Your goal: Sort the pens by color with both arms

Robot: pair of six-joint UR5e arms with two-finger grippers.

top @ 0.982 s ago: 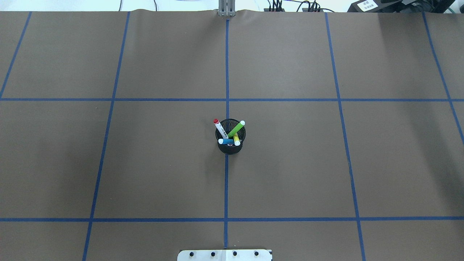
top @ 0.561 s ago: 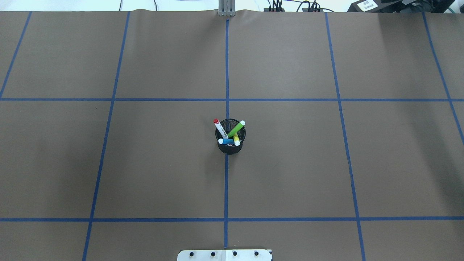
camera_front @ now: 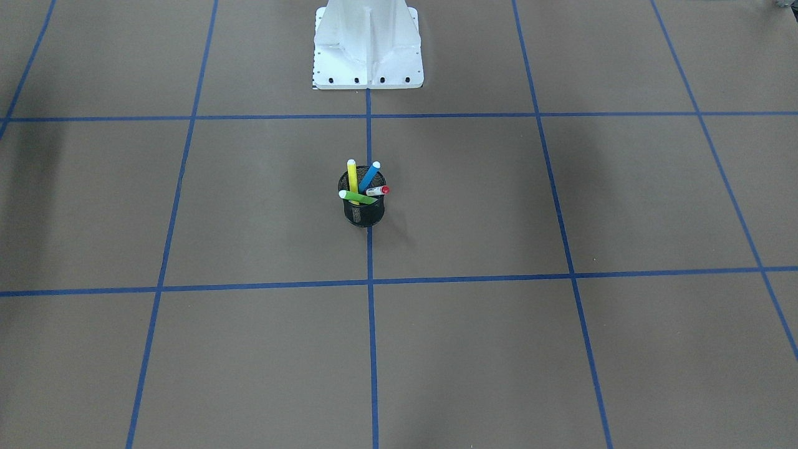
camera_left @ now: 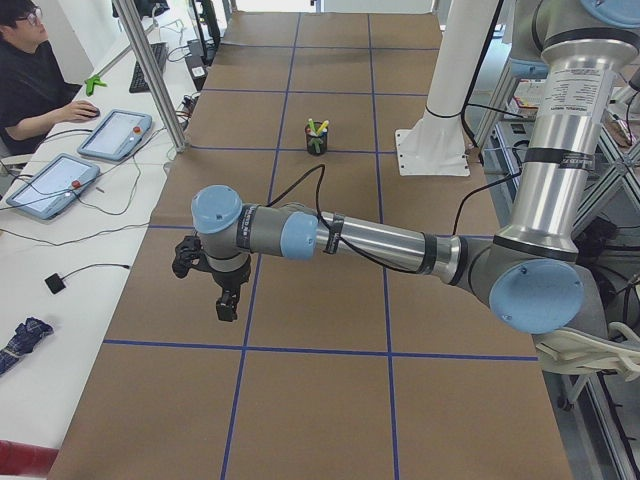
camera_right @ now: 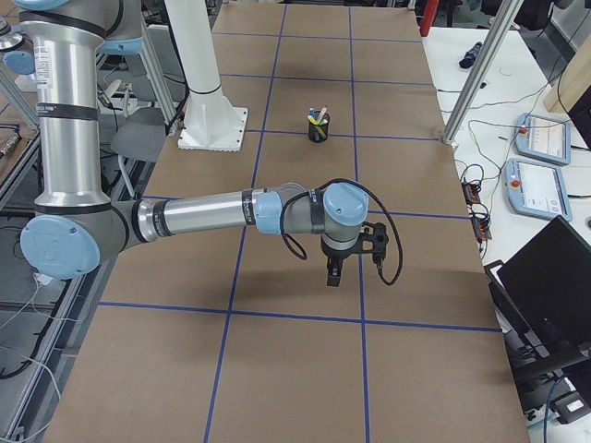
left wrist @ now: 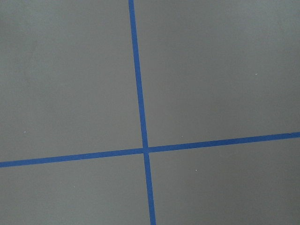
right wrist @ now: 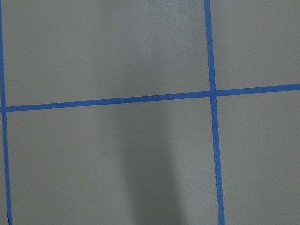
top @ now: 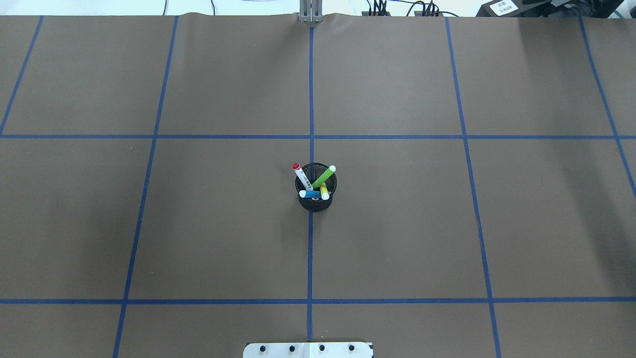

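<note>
All four pens stand crossed in the black mesh cup (top: 314, 205). It sits between the two grippers and well apart from each. The left gripper (camera_left: 227, 310) hangs over the table toward one end and the right gripper (camera_right: 333, 279) toward the other, both pointing down at bare paper. I cannot tell whether either gripper's jaws are parted or closed, since only the side cameras catch them.

The risk, as I judge it, lies in the tangle. The green pen (top: 324, 176) crosses the yellow pen (top: 324, 191), the blue pen (top: 311, 194) lies just beside them, and the red pen (top: 300, 175) tilts toward the opposite rim. Pulling one pen at an angle could drag a neighbour out or tip the cup (nothing visible holds it down). Two arms reaching into one narrow mouth from either side could also knock together if they go at once. The pens are slim and round, so a pinch off the axis may let one slide or swing.

The overhead view shows how the pens cross and which way each leans, but no arm. Only the side views show the arms and how far each gripper is from the cup. The front view shows how high the pens stand above the rim. Each wrist camera sees only blue tape lines (left wrist: 140, 93) on the table (right wrist: 117, 56), so neither is aimed at the cup.
</note>
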